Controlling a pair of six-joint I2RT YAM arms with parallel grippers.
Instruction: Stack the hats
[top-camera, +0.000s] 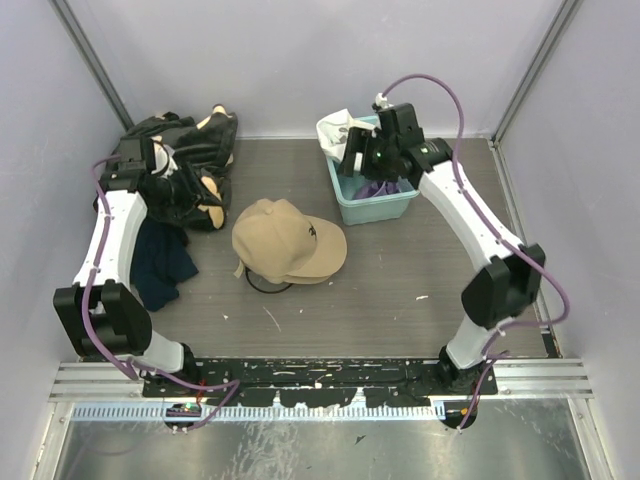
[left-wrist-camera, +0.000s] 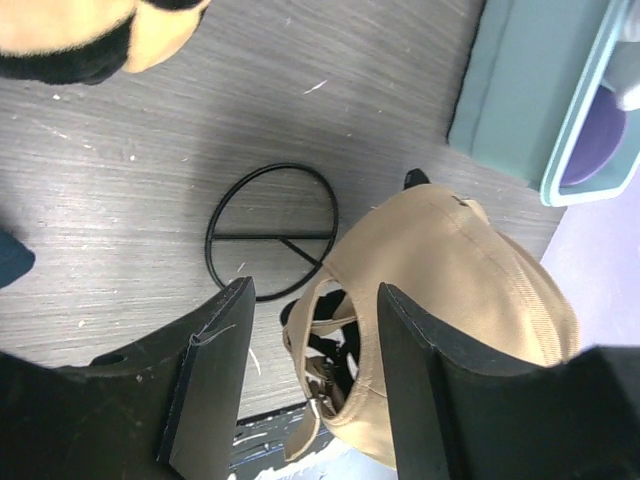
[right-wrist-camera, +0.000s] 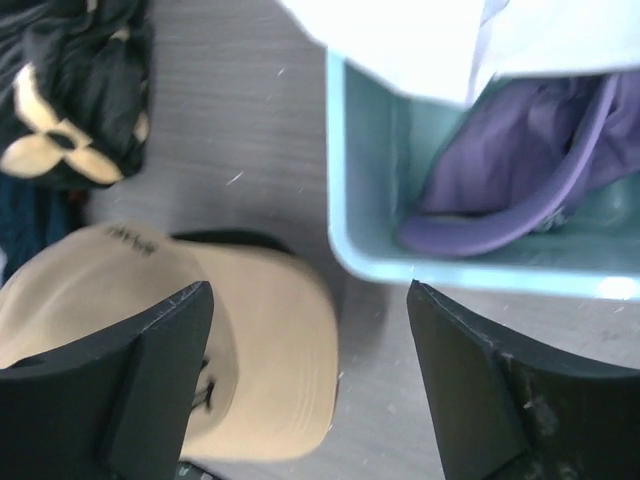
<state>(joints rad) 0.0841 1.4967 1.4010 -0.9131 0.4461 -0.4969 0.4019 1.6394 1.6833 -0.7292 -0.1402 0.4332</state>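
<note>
Tan cap (top-camera: 285, 238) rested mid-table, seemingly as stack base; purple cap (right-wrist-camera: 500, 170) lay in teal bin (right-wrist-camera: 335, 150), white cap (right-wrist-camera: 450, 40) over its rim, right gripper (right-wrist-camera: 308, 300) above, spread and empty, presumably to fetch one; left gripper (left-wrist-camera: 312, 300) likewise spread

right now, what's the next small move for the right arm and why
Probably shift the right fingers further over the bin and lower them onto the purple hat. They stand open and empty at the bin's edge. The purple hat lies inside, with the white hat draped over the rim, while the tan hat already sits on the table.
</note>
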